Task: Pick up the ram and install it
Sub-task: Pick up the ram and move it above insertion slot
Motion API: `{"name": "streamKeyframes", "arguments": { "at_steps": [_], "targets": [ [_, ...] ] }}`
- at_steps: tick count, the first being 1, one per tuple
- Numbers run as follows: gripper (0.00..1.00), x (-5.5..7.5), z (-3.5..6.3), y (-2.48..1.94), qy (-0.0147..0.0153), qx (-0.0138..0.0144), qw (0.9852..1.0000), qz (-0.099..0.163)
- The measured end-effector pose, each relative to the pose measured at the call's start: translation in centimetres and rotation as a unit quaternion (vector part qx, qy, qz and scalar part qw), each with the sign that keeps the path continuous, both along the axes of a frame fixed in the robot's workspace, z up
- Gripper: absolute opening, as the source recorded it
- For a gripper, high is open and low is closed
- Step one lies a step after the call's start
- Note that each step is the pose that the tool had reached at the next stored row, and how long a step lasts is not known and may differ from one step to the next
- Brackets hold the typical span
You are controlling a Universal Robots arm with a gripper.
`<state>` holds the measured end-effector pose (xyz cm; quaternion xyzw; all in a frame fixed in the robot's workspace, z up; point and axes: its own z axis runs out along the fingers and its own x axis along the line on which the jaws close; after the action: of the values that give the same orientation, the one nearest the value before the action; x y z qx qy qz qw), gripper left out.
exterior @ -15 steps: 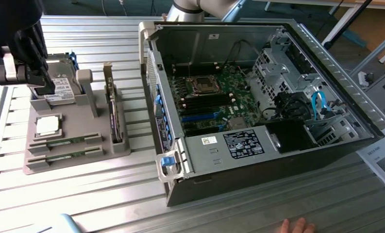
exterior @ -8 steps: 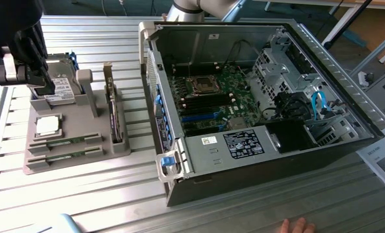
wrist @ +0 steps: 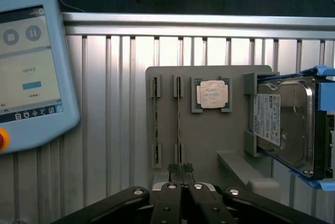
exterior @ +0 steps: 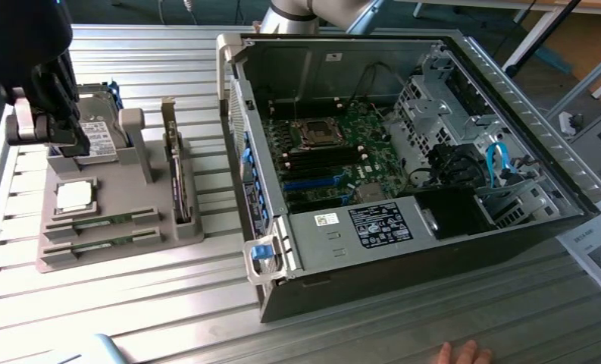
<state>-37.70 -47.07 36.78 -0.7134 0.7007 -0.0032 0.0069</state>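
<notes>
Ram stands on edge in a slot of the grey holder, in the slot nearer the square processor chip; in the exterior view it shows as a thin green strip just below that chip. A second stick stands in the next slot along, farther from the chip. At the holder's other end a silver hard drive leans in its cradle. From where I stand the gripper hangs above the holder, over the hard-drive end, and touches nothing. Seen from the wrist, the gripper has its fingers pressed together with nothing between them, and its tips roughly line up with the first stick's slot, though well apart from it. The holder rests on a slatted metal table. On the exterior view's right lies the open computer case, with its motherboard exposed. A teach pendant lies on the slats beside the holder, and a person's hand rests at the table's near edge.
</notes>
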Motion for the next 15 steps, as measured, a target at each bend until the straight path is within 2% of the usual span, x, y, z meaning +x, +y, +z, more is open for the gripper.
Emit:
{"name": "streamKeyframes", "arguments": {
  "at_steps": [3, 4, 15],
  "targets": [
    [0.11, 0.0, -1.02, -0.02, 0.0, 0.0, 1.0, 0.0],
    [0.11, 0.0, -2.23, -0.18, 0.0, 0.0, 1.0, 0.0],
    [0.11, 0.0, -2.26, -0.18, 0.0001, 0.0004, 1.0, 0.0]
  ]
}}
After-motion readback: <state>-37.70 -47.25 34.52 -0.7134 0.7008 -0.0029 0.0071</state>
